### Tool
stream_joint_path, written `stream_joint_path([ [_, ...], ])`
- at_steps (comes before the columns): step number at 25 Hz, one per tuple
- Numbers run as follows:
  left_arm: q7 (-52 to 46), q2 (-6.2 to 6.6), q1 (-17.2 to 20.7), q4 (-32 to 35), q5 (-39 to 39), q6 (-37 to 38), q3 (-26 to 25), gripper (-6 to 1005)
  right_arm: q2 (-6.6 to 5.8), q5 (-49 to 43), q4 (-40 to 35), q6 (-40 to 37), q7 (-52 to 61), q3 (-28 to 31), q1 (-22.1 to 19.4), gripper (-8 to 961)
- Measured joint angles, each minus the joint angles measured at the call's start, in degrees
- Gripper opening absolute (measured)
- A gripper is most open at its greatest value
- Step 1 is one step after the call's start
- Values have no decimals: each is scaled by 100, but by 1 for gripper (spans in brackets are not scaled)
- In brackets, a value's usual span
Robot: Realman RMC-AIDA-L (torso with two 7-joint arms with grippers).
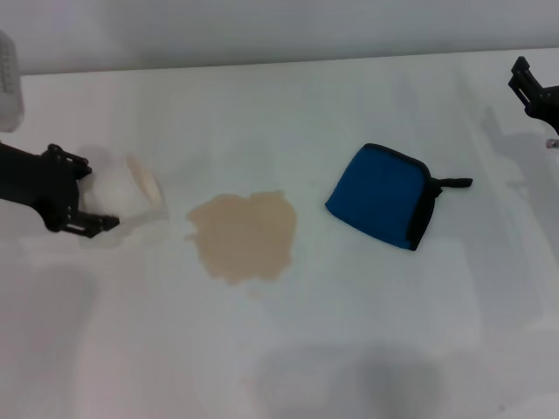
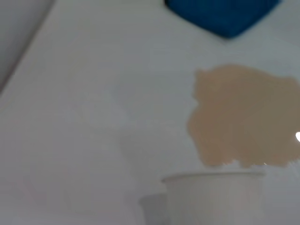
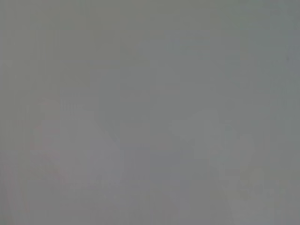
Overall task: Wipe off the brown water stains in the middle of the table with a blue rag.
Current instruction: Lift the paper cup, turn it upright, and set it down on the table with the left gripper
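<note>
The brown water stains (image 1: pixel 244 236) form one tan puddle in the middle of the white table (image 1: pixel 349 349); the left wrist view shows the puddle (image 2: pixel 243 117) too. To the puddle's right lies the folded blue rag (image 1: pixel 380 196), black-edged with a loop tab, and its edge (image 2: pixel 225 16) also shows in the left wrist view. My left gripper (image 1: pixel 98 194) is at the left of the puddle, closing on a tipped white paper cup (image 1: pixel 131 194), mouth toward the stain. My right gripper (image 1: pixel 531 87) hangs at the far right edge, apart from the rag.
A pale part of my left arm shows at the far left by the table's back edge. The cup (image 2: pixel 215 197) fills the near part of the left wrist view. The right wrist view shows only plain grey.
</note>
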Motion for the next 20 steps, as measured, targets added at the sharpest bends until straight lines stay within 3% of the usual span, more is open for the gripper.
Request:
stream_joint_path([
  [4, 16, 63, 172, -159, -652, 224, -1, 662, 2, -2, 2, -10, 1, -10, -1, 868],
  [8, 178, 97, 714, -266, -2274, 316, -2, 661, 5, -1, -18, -1, 1, -12, 11, 869],
  [10, 283, 80, 858, -249, -2611, 301, -3, 661, 6, -1, -20, 15, 1, -15, 19, 869],
  [14, 694, -67, 1236, -211, -3488, 282, -3, 659, 5, -1, -40, 34, 0, -20, 42, 869],
  [16, 1279, -405, 1636, -178, -4291, 258, -1, 655, 1, -1, -43, 35, -7, -20, 43, 869],
  [17, 1279, -405, 1636, -178, -4291, 258, -1, 654, -2, -1, -45, 37, -15, -21, 42, 869],
  [18, 1567, -537, 1808, -68, -4653, 165, -2, 652, -3, -1, -47, 37, -23, -24, 43, 869],
  [19, 1567, -537, 1808, -68, -4653, 165, -2, 652, -4, 0, -49, 39, -32, -25, 42, 869],
  [20, 1923, -597, 2070, 382, -5141, -115, -1, 653, -4, -1, -51, 40, -38, -27, 42, 869],
])
